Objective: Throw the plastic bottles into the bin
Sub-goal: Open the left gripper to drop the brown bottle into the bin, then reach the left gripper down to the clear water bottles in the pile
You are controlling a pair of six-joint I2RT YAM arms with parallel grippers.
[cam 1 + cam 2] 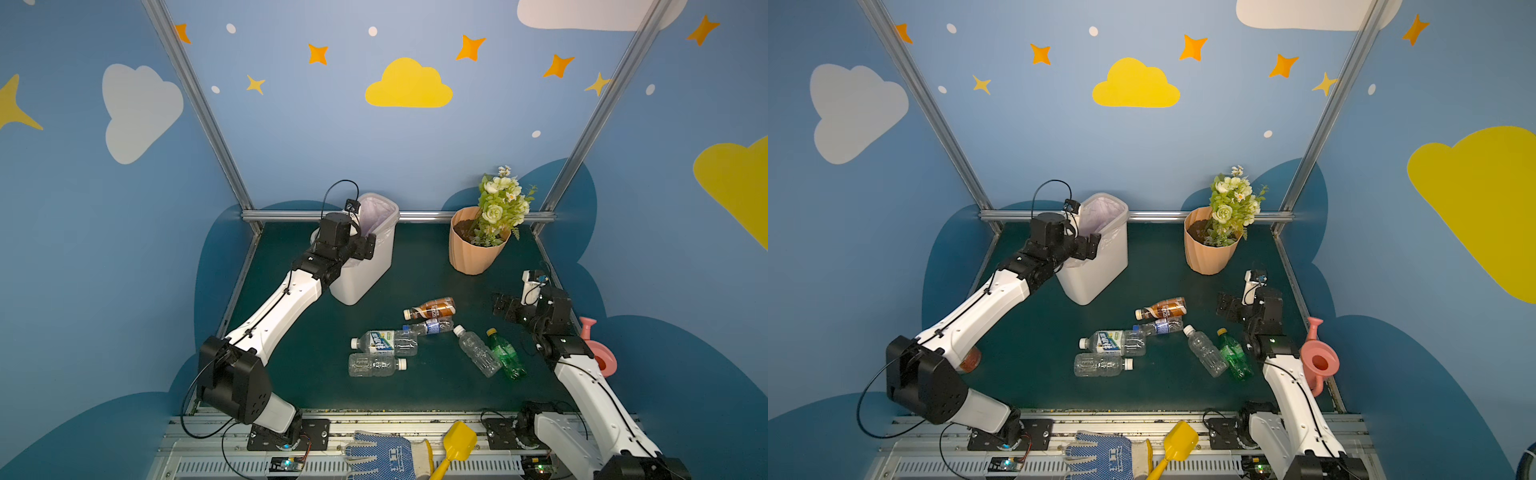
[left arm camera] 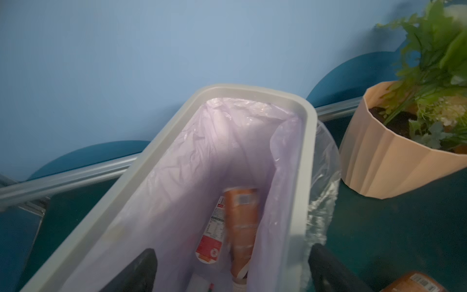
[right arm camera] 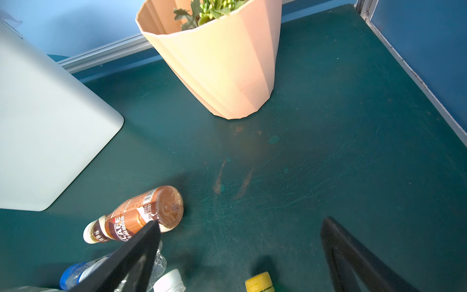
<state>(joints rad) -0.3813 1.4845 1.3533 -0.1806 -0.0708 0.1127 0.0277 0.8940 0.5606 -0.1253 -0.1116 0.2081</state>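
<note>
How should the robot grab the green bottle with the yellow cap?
Probably near its shoulder, just below the cap, coming down from above with the open right gripper, jaws across its width. The green bottle lies flat, and the clear bottle beside it crowds its base but leaves room at the cap end.

smooth matt plastic bin [image 2: 308, 164], crinkled glossy film liner [image 2: 214, 151]; scuffed matt tabletop [image 3: 328, 151]; glossy clear plastic bottles [image 1: 374, 365].

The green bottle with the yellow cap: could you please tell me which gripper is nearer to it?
Right. The right gripper hangs open just beyond the cap end of the green bottle. The left gripper is far off, open over the rim of the bin.
</note>
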